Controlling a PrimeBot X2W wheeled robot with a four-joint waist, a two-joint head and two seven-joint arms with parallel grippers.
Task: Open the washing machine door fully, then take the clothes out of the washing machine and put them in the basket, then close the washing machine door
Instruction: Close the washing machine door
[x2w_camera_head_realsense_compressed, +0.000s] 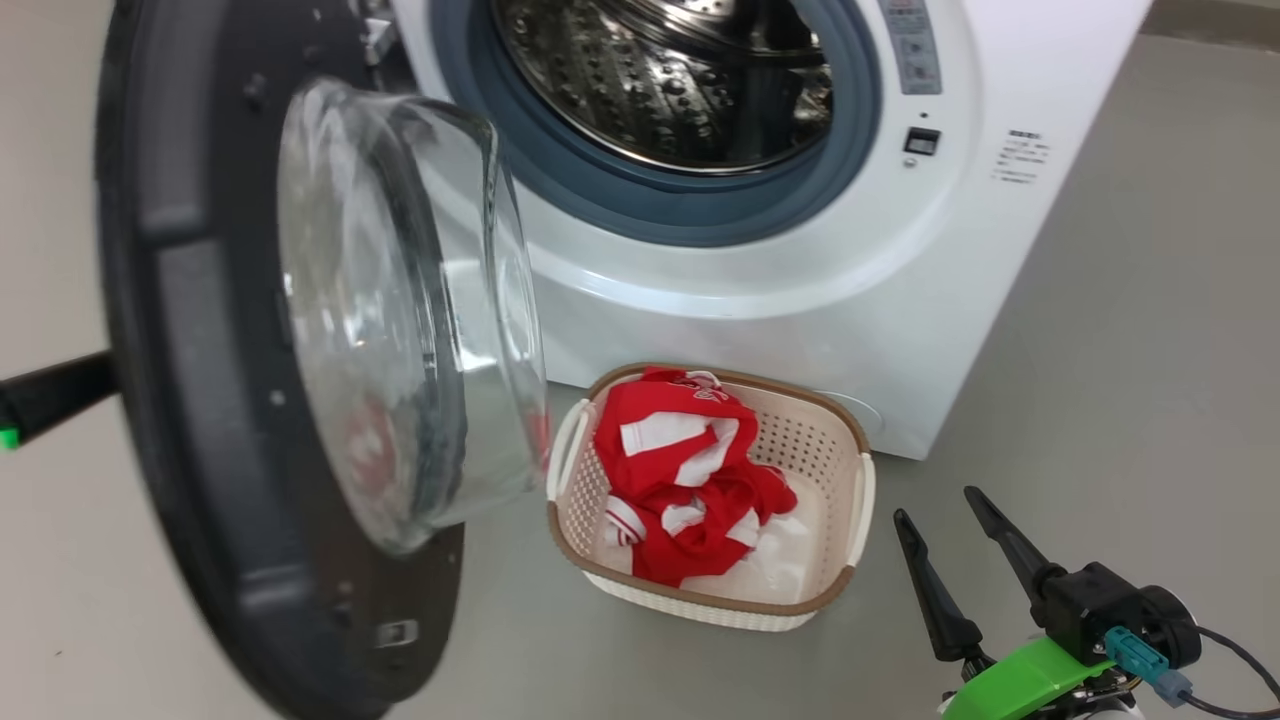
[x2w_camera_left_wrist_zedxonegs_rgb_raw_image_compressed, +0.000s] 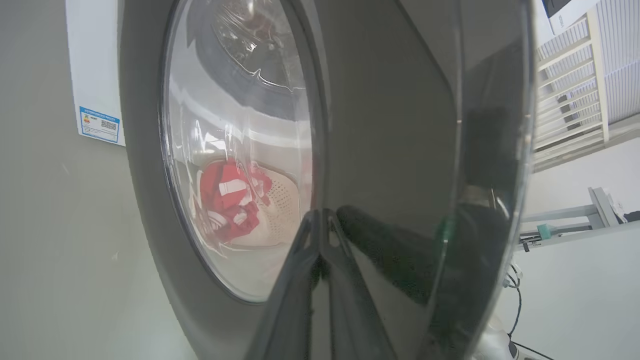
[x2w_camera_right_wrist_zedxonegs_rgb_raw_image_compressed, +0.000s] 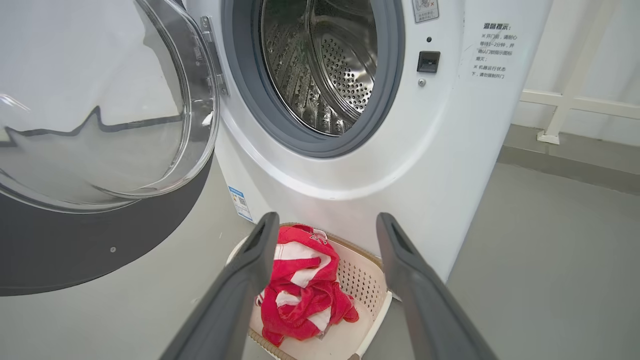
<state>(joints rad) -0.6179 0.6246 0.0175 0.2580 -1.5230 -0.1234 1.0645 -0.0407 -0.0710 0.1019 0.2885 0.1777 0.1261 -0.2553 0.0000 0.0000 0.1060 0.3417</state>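
- Right jaws stand wide and hold nothing; their two long dark fingers (x2w_camera_head_realsense_compressed: 932, 590) rise from the low right of the head view, slanting up and left above the grey floor (x2w_camera_head_realsense_compressed: 1100, 400), on a wrist with a bright green plastic bracket (x2w_camera_head_realsense_compressed: 1020, 680).
- Left jaws are closed together, their fingers (x2w_camera_left_wrist_zedxonegs_rgb_raw_image_compressed: 300, 300) lying against the glossy black outer face of the large round washing machine door (x2w_camera_left_wrist_zedxonegs_rgb_raw_image_compressed: 390, 125); the left arm reaches in behind the door's far edge.
- Just ahead of the right jaws, the small cream-white perforated plastic basket (x2w_camera_head_realsense_compressed: 860, 500) with a brown rim sits on the floor, close against the machine's front.
- Bright red fabric clothes (x2w_camera_head_realsense_compressed: 680, 470) with white stripes lie bunched inside the basket.
- That door hangs swung open on the robot's left, its bulging glass window facing the basket.
- Behind stands the big white front-loading washing machine (x2w_camera_head_realsense_compressed: 800, 300), its steel drum (x2w_camera_right_wrist_zedxonegs_rgb_raw_image_compressed: 320, 65) open to view.
- Its side carries a small blue label (x2w_camera_right_wrist_zedxonegs_rgb_raw_image_compressed: 240, 202), and lines of Chinese print (x2w_camera_right_wrist_zedxonegs_rgb_raw_image_compressed: 492, 50) mark the front, too small to read surely.
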